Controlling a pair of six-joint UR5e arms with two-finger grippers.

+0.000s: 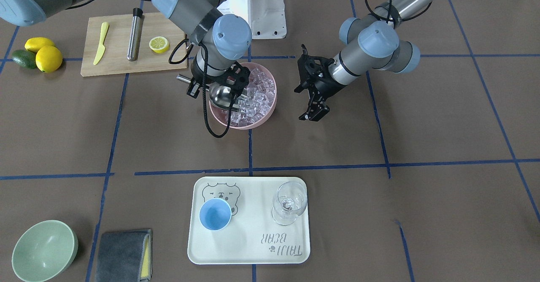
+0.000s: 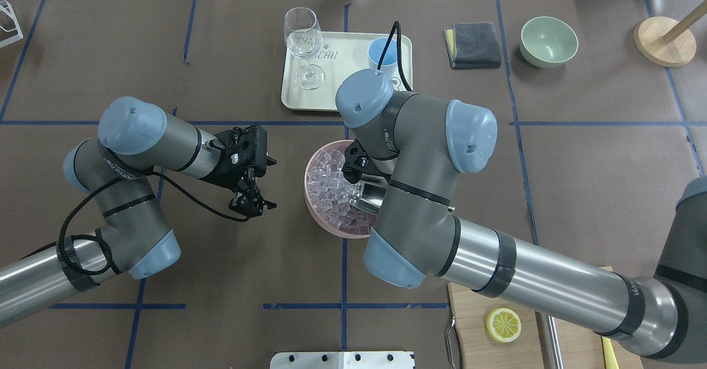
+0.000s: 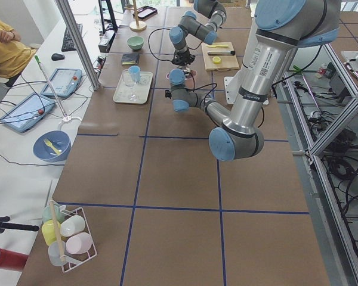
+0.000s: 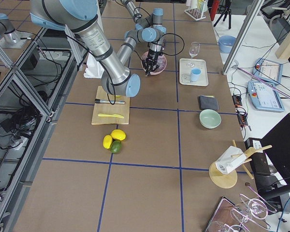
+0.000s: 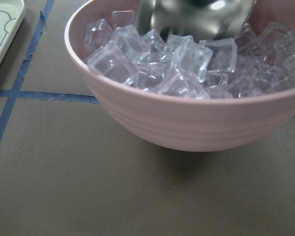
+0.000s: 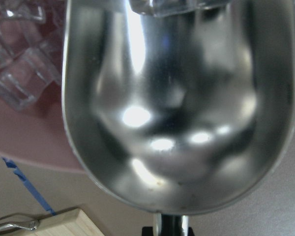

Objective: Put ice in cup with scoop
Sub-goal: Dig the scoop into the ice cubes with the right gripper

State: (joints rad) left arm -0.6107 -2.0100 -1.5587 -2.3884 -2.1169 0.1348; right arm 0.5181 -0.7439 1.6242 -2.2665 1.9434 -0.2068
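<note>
Grip: right end effector is clamped on the handle of the scoop. The handle's butt pokes out toward the upper left of the front-facing view.
Scoop axis: handle at upper left, mouth at lower right in the front-facing view, slanting down into the pink bowl.
Scoop load: the right wrist view shows the scoop with a bare, shiny trough and only a cube or so at its lip at the top edge. Judged not yet filled.
Ice: the ice is heaped in the pink bowl, with cubes pressed against the scoop's mouth. In the left wrist view the heap reaches the rim and the scoop sits at the back.
Cup: the cup stands upright and looks empty on the left part of the tray, lower centre of the front-facing view. It is well apart from the bowl, across a blue tape line.
Bearing: from scoop to cup runs almost straight down the front-facing frame. In the overhead view it runs straight up, with the cup partly hidden behind the right arm's wrist.
Idle side: left end effector has its jaws apart and holds nothing. It hangs over the worktop just right of the bowl in the front-facing view.
Nearer arm: the right one, which holds the tool and is in line with the cup.
Watch: a stemmed glass shares the tray, right of the cup, so the carry should probably favour the tray's left part.
</note>
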